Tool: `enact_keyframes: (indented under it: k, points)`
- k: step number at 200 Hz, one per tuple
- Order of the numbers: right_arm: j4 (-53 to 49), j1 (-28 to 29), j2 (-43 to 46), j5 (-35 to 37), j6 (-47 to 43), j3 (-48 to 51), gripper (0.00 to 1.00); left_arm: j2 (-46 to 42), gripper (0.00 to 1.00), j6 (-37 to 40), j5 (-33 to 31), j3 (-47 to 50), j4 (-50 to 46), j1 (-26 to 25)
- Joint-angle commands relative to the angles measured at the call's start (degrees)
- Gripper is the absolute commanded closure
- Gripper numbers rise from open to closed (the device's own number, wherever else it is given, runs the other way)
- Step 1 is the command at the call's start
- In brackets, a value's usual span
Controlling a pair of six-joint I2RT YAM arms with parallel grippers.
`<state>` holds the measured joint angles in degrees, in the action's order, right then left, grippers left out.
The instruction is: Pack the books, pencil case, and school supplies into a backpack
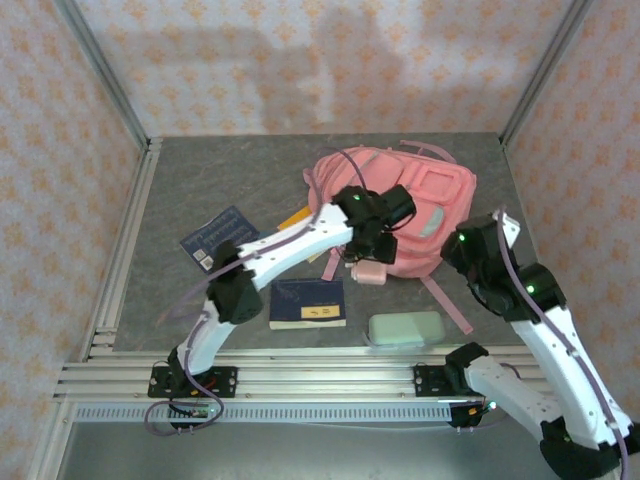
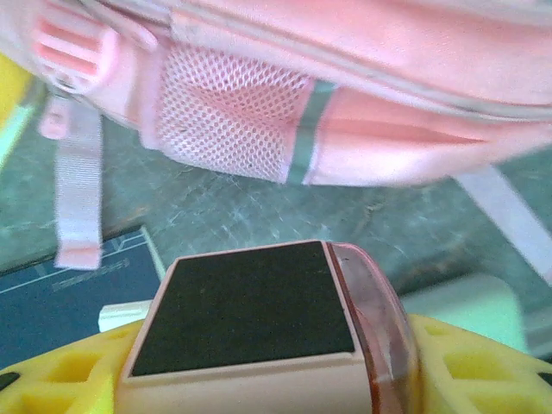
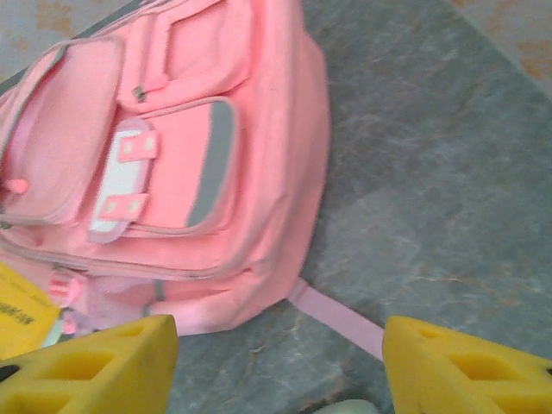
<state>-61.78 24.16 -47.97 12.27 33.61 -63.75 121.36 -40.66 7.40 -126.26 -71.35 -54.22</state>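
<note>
1. The backpack (image 1: 420,200) lies flat toward the back of the grey tabletop (image 1: 200,180), front pockets facing up, with both arm ends beside it.
2. My left fingers (image 2: 60,379) are clamped on the pink gadget (image 2: 250,310), which sits just beside the backpack's near edge.
3. My right fingers (image 3: 86,362) stand apart with nothing between them, near the backpack's corner. A pink strap (image 3: 336,315) trails out across the tabletop in the gap between them.
4. The navy book (image 1: 308,303) lies at the near edge under the left arm, and the pencil case (image 1: 405,328) lies to its right, apart from it.
5. The dark blue checked book (image 1: 222,237) is off to the left. The orange-yellow book (image 1: 295,217) peeks out from behind the left arm, close to the backpack's left side.
6. The left wrist view gives me the gadget's flat black face and the backpack's mesh side pocket (image 2: 233,112) with a grey stripe; from overhead these are too coarse to make out.
7. The right wrist view gives me the front pocket's white patch with pink tabs and grey trim.
8. I see dark print on the orange-yellow book's corner, a pale band with a yellow mark on the navy book, and small white labels on the checked book. None of it is legible.
</note>
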Motion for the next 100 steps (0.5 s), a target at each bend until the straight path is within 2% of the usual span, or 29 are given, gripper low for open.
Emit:
enact_keyframes:
  k: [1,32,54,66,81,100]
  points:
    - [5.97,-0.44,-6.25,-7.54,-0.67,-1.76,0.44,-8.90,0.50,1.50,-4.81,4.70,-1.21,2.43]
    - [11.62,-0.42,-18.52,-16.97,5.93,-2.05,0.70,-21.95,0.52,-1.34,-6.78,16.49,4.20,9.20]
    - [14.54,-0.48,-27.15,-20.47,10.56,-1.75,0.78,-28.33,0.52,-2.14,-7.92,21.57,5.42,13.77]
    - [15.63,-0.50,-31.02,-19.41,11.72,-1.64,0.80,-30.83,0.52,-1.97,-7.84,23.32,5.20,15.64]
    - [14.87,-1.79,-35.74,-16.72,13.63,-2.06,0.88,-33.34,0.52,-1.67,-7.13,25.24,4.40,17.71]
    - [12.09,-4.86,-41.18,-11.36,13.90,-3.48,0.90,-36.21,0.52,-0.60,-6.81,27.54,3.71,19.72]
